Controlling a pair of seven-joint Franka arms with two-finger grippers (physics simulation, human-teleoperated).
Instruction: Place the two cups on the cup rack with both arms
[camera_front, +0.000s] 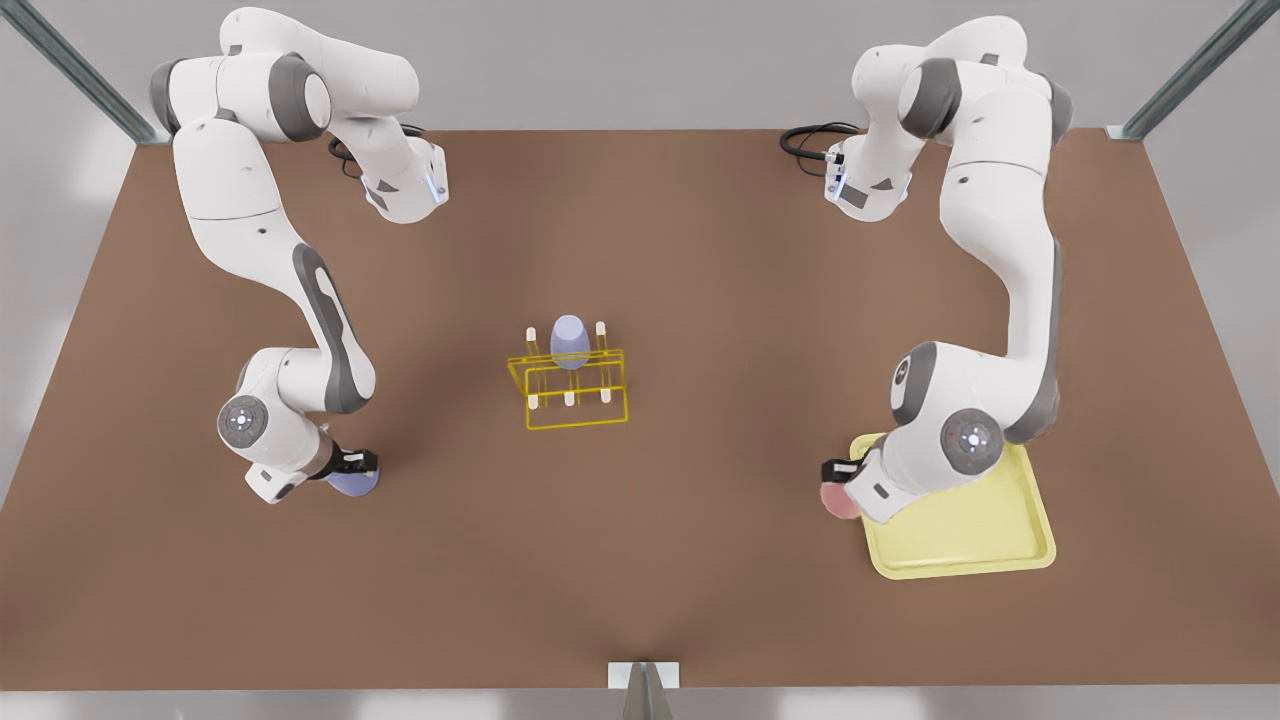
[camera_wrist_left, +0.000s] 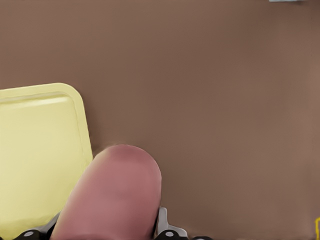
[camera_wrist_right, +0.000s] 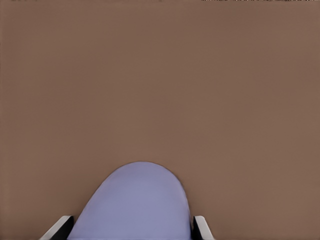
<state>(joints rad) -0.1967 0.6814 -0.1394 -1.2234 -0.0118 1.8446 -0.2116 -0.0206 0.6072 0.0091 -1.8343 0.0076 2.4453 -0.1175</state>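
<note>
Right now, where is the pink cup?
The pink cup sits between the left gripper's fingers on the front view's right, beside the near-left corner of the pale-yellow tray, far from the cup rack.

Brown table with rack and tray

A flat brown table (camera_front: 700, 300) is seen from above. The yellow wire cup rack (camera_front: 570, 390) is set near its middle, with a lavender-blue cup (camera_front: 569, 341) mounted on it. A pale-yellow tray (camera_front: 970, 525) is laid toward the front view's right.
</note>
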